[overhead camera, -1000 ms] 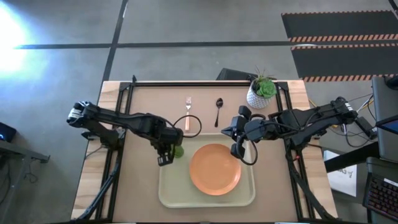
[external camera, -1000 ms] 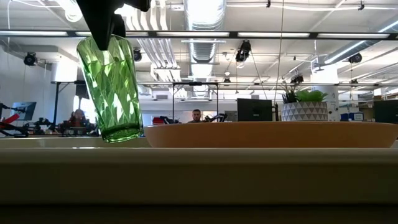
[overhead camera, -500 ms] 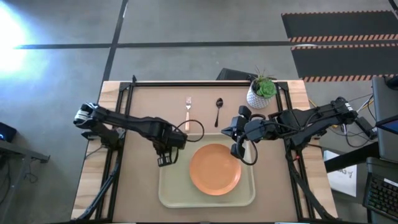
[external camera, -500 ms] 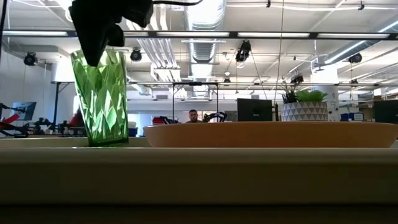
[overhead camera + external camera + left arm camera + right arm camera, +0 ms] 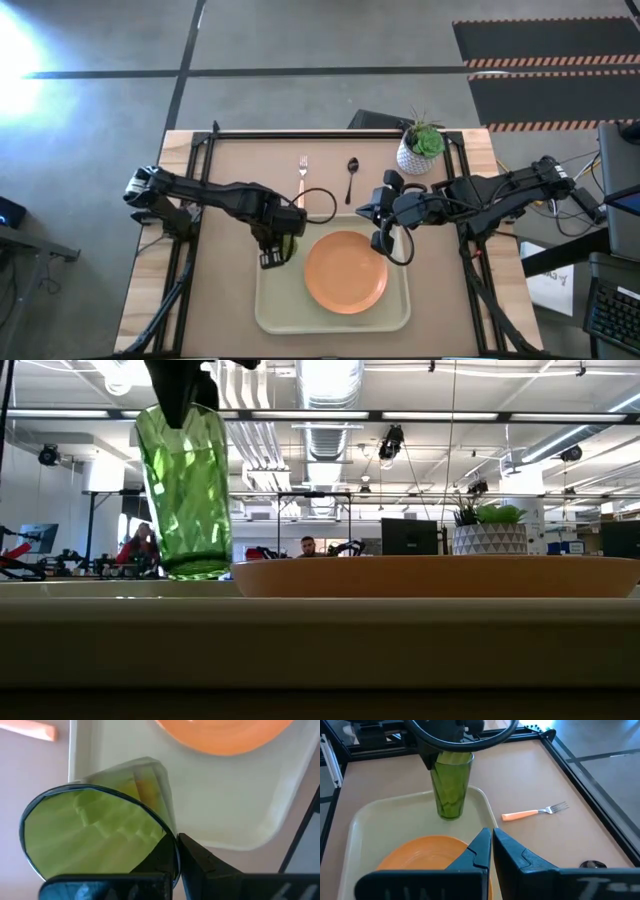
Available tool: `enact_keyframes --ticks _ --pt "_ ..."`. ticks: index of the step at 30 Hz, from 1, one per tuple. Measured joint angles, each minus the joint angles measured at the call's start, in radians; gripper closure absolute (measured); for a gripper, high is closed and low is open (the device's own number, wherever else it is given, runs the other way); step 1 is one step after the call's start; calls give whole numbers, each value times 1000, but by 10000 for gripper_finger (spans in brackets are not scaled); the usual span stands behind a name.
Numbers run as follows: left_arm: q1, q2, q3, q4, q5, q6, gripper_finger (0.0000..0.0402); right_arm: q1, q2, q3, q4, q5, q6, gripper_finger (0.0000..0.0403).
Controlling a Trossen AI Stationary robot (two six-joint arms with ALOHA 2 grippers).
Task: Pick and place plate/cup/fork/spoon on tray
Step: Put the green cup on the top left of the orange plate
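Cup (image 5: 451, 784), green and faceted, hangs from the left gripper (image 5: 272, 247), whose fingers pinch its rim at the tray's (image 5: 268, 300) far-left corner. From above the cup is nearly hidden under that gripper, only a sliver of green showing (image 5: 286, 244). The right wrist view gives more: the cup stands upright over the tray floor inside the corner, beside the plate (image 5: 427, 854) and apart from it, though whether its base touches the tray cannot be told. The low view shows the cup (image 5: 187, 490) upright with its base near the tray's rim line and the plate's edge (image 5: 430, 575) stretching away beside it. The left wrist view looks down into the cup's open mouth (image 5: 95, 840); one dark finger (image 5: 200, 862) sits outside the rim, and the other shows inside the cup.

The tray holds the plate (image 5: 346, 272), lying flat near its middle and bare on top. The fork (image 5: 302, 180) and the spoon (image 5: 351, 179) lie on the table beyond the tray's far edge, side by side and apart. The right wrist view shows the fork's (image 5: 535, 812) orange handle pointing toward the tray corner. A white pot with a green plant (image 5: 420, 148) stands at the far right of the table.

The right gripper (image 5: 382, 228) hovers at the tray's far-right corner, its jaws almost closed on nothing.
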Motion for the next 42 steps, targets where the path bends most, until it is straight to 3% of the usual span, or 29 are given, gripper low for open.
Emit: enact_keyframes --ticks 33,42 --pt "0 111 29 -20 28 49 401 0 0 -4 0 0 -3 394" --pt "0 103 34 67 31 50 402 0 0 -4 -1 -1 -7 394"
